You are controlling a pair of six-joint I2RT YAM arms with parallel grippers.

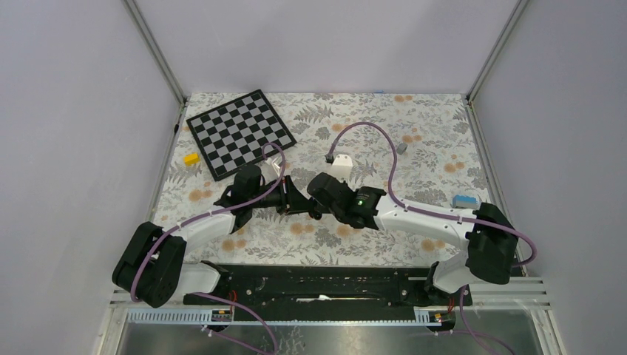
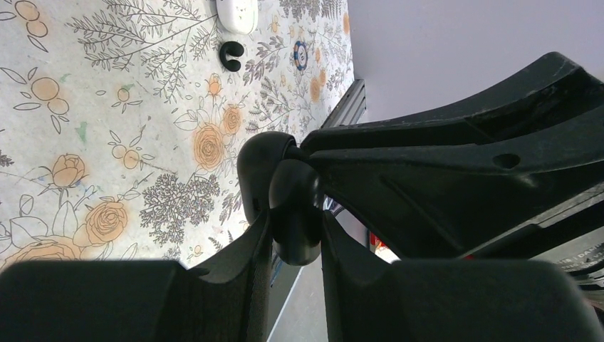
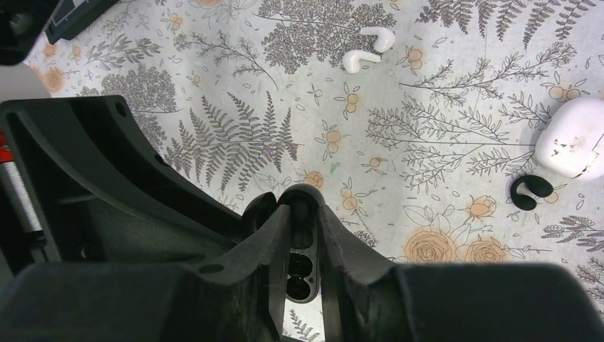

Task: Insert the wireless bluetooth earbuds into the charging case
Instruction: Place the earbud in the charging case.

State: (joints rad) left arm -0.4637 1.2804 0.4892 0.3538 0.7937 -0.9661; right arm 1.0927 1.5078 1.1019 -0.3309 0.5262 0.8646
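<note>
Pinching a black earbud case (image 2: 292, 203), the left gripper (image 2: 295, 242) faces the right gripper (image 3: 303, 214), whose jaws straddle it, perhaps loosely, while the white case (image 3: 577, 139), a black earbud (image 3: 530, 191) beside it, lies just beyond the right gripper.

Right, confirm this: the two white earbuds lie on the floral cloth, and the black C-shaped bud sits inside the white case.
Wrong on one point. The black C-shaped bud is not inside the white case; it lies on the floral cloth just beside it, as the right wrist view shows. The two white earbuds do lie on the cloth.
</note>
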